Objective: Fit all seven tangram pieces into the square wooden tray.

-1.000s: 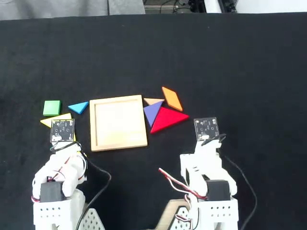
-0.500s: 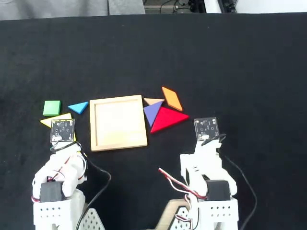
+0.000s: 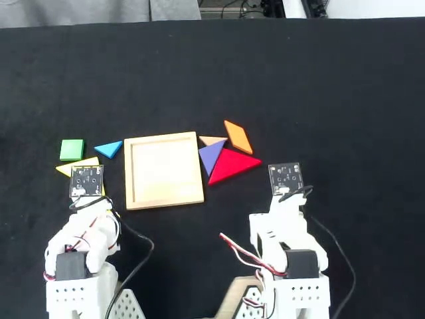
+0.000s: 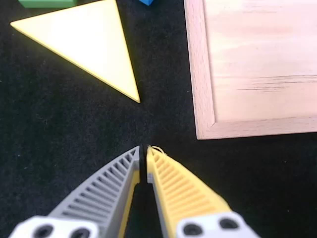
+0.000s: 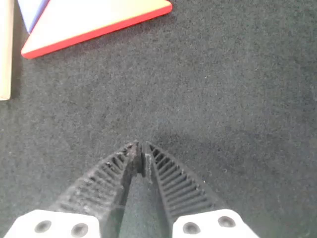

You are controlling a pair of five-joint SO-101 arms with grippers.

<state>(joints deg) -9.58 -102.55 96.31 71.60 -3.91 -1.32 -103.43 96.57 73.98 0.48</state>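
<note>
The square wooden tray (image 3: 164, 196) lies empty on the black cloth, its corner also in the left wrist view (image 4: 203, 94). To its left lie a green square (image 3: 72, 149), a blue triangle (image 3: 109, 148) and a large yellow triangle (image 3: 74, 166) (image 4: 91, 47). To its right lie a tan triangle (image 3: 212, 140), an orange parallelogram (image 3: 238, 136), a purple triangle (image 3: 210, 155) and a large red triangle (image 3: 231, 164) (image 5: 94, 20). My left gripper (image 4: 145, 151) is shut and empty, just short of the yellow triangle and the tray's near corner. My right gripper (image 5: 138, 148) is shut and empty, short of the red triangle.
Both arm bases stand at the table's near edge, the left one (image 3: 78, 266) and the right one (image 3: 289, 259). Black cloth (image 3: 219, 73) stretches open beyond the pieces and to the right.
</note>
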